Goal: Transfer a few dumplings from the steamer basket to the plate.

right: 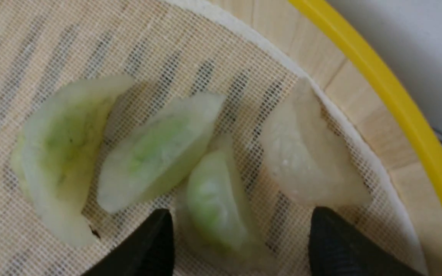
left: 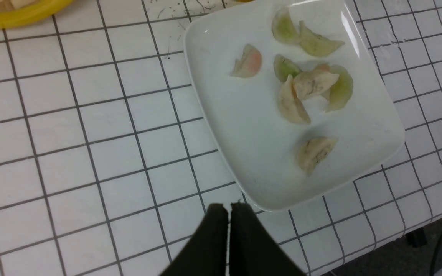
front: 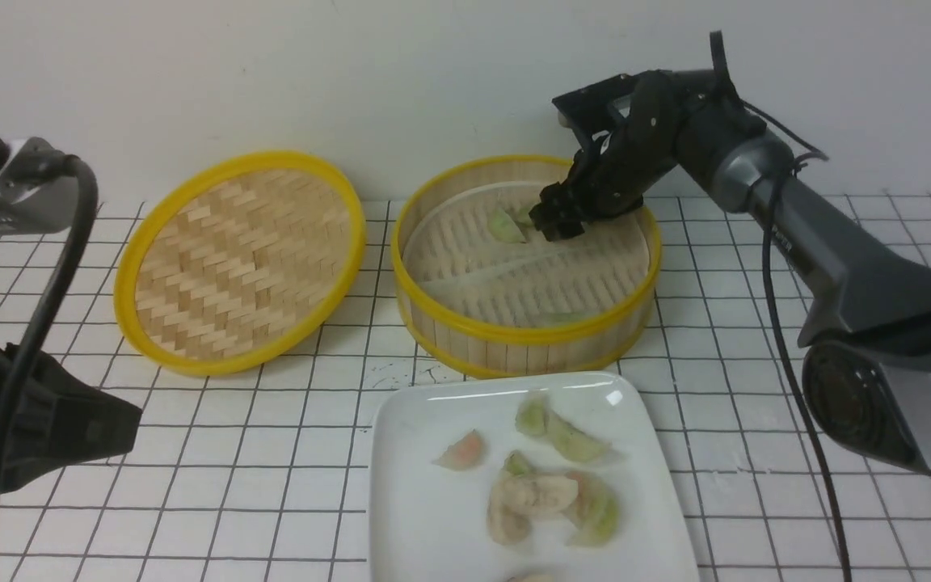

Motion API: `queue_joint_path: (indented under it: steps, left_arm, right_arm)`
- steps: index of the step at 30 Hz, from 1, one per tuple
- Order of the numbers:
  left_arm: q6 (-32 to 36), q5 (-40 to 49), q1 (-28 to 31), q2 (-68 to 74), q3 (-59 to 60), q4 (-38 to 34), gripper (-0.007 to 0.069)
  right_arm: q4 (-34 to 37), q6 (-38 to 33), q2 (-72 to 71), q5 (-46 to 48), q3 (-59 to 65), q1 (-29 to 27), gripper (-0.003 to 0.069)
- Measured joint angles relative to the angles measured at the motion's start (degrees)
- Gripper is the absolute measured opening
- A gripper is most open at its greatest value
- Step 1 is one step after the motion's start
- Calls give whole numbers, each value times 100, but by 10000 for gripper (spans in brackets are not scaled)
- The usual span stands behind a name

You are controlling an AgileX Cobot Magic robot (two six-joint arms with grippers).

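Lowest in the front view, at bottom centre, a white square plate (front: 409,461) sits on a gridded tablecloth (front: 271,453). It holds several dumplings (front: 550,493), pale green, whitish and one pinkish. Just above it in the frame stands the steamer basket (front: 514,335), with a woven lid (front: 239,259) to its left. The right gripper (front: 556,222) reaches into the basket's upper part, fingers spread wide either side of a green dumpling (right: 213,203), not closed on it. The left gripper (left: 228,209) hovers high above the table, well left of the plate, fingers pressed together, empty.
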Motion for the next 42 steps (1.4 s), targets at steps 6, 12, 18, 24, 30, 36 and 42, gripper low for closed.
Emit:
queue_joint_path:
  steps: [6, 12, 18, 24, 30, 36, 42]
  left_arm:
    - [0, 0, -2, -8, 0, 6, -6]
    - [0, 18, -2, -8, 0, 6, -6]
    - [0, -14, -2, -10, 0, 31, -6]
    - [-28, -167, -2, 293, -220, 55, -6]
    - [-58, 61, -29, 1593, -1224, 156, -6]
    - [-112, -198, -810, 3396, -2914, 626, -6]
    - [-200, -174, -1627, 5315, -4879, 1222, -6]
  right_arm:
    - [-72, 0, 27, -83, -27, 64, 241]
    - [-147, 117, -45, 676, -298, 70, 118]
    - [-146, 243, -406, 1054, -660, 74, 118]
    - [75, 430, -1173, 1054, 25, 74, 118]
    - [486, 397, -3231, 1047, 2776, 74, 118]
    - [932, 99, -5432, 1029, 5964, 97, 118]
    - [1346, -219, -6289, 515, 8340, 720, 118]
